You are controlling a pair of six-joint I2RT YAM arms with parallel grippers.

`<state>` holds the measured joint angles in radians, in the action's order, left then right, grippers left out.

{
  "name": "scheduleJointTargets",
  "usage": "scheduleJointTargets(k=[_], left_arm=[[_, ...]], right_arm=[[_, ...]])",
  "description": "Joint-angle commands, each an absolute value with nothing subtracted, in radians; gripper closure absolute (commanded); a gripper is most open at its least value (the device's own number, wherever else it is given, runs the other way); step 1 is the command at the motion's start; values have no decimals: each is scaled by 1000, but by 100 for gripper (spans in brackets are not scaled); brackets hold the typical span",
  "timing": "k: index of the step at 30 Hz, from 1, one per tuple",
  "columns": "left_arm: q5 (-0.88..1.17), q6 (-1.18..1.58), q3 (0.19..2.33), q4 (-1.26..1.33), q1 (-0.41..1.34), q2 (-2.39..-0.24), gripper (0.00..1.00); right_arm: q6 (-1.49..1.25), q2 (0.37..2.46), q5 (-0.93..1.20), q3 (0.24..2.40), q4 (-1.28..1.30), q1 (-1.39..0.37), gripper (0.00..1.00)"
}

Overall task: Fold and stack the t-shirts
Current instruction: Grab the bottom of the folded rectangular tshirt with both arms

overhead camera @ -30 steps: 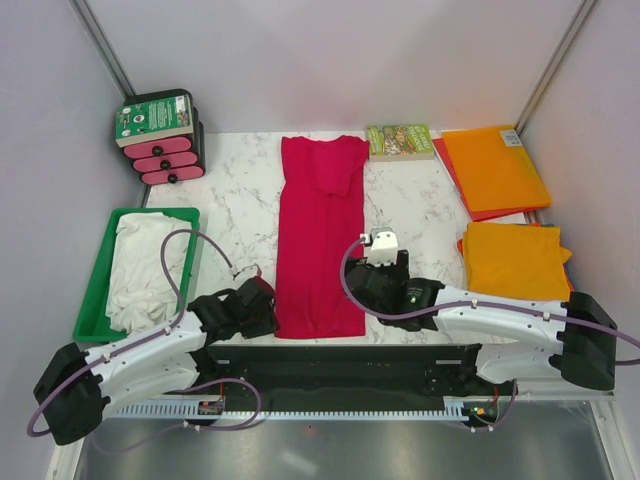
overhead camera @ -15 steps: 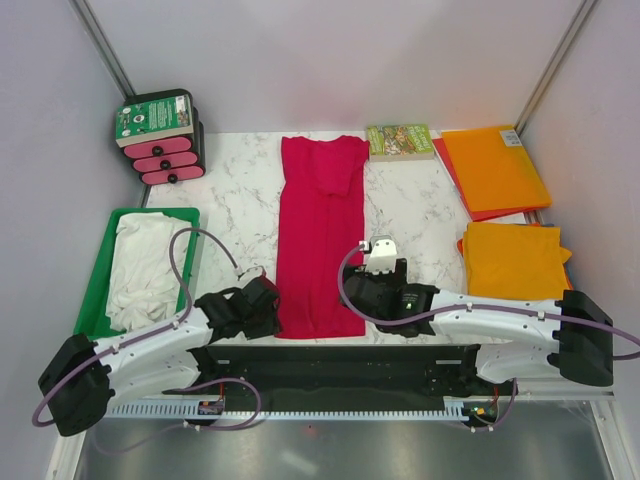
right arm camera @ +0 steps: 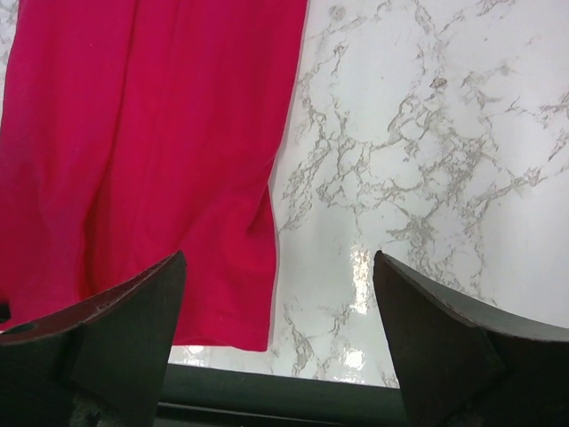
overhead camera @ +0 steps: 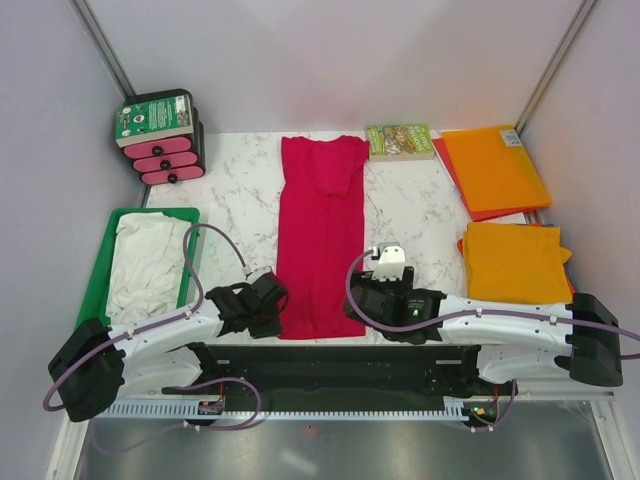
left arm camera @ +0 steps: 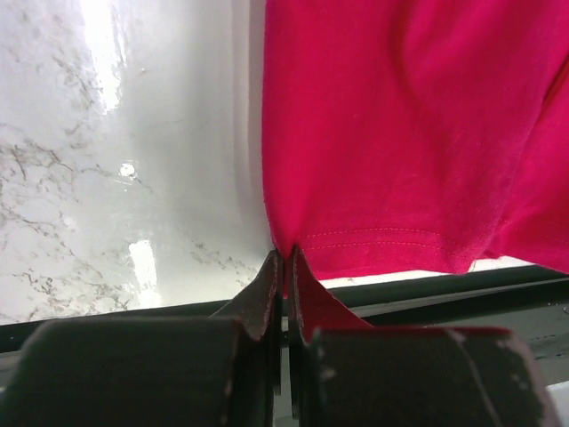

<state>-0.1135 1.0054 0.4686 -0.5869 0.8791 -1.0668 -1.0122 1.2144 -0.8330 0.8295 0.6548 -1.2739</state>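
The crimson red soft cloth t-shirt (overhead camera: 320,230) lies flat down the middle of the white marble counter (overhead camera: 420,210), its hem at 6 o'clock by the near edge. My left tool (left arm camera: 284,258) is pinched tight on the hem's 7 o'clock corner, while my right tool (right arm camera: 277,267) hangs spread wide and empty over the 5 o'clock corner. I judge the right tool should drop astride that corner and close before either lifts, then both carry the hem evenly toward 12 o'clock.

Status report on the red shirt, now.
Left gripper shut on near hem corner of red t-shirt. Right gripper open above the other near corner, not gripping. Nothing lying on the shirt.
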Motion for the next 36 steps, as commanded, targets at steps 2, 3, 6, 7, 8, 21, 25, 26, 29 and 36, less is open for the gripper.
scheduleJointTargets(k=[2, 3, 6, 7, 8, 21, 25, 26, 29, 36], left_arm=[[-104, 1019, 480, -606, 894, -1071, 98], [-109, 1019, 479, -604, 894, -1068, 98], [-124, 1026, 472, -598, 900, -1057, 98], [-123, 1029, 469, -589, 902, -1055, 98], [-121, 1032, 468, -584, 903, -1057, 98], [-126, 1029, 471, -580, 914, -1069, 98], [-129, 1029, 469, -580, 914, -1066, 98], [-129, 1031, 471, -580, 913, -1066, 98], [-132, 1032, 469, -581, 914, -1060, 98], [-138, 1037, 471, -581, 914, -1063, 98]], right_arm=[[-1114, 1206, -848, 816, 690, -1322, 7], [-1121, 1210, -844, 812, 683, -1328, 7], [-1100, 1235, -737, 773, 567, -1348, 11], [-1103, 1255, -714, 747, 539, -1356, 13], [-1129, 1264, -686, 735, 517, -1361, 15], [-1244, 1361, -673, 683, 451, -1379, 32], [-1285, 1379, -661, 698, 500, -1381, 32], [-1292, 1382, -657, 701, 512, -1379, 33], [-1328, 1384, -658, 698, 551, -1381, 35], [-1373, 1385, -657, 666, 558, -1378, 39]])
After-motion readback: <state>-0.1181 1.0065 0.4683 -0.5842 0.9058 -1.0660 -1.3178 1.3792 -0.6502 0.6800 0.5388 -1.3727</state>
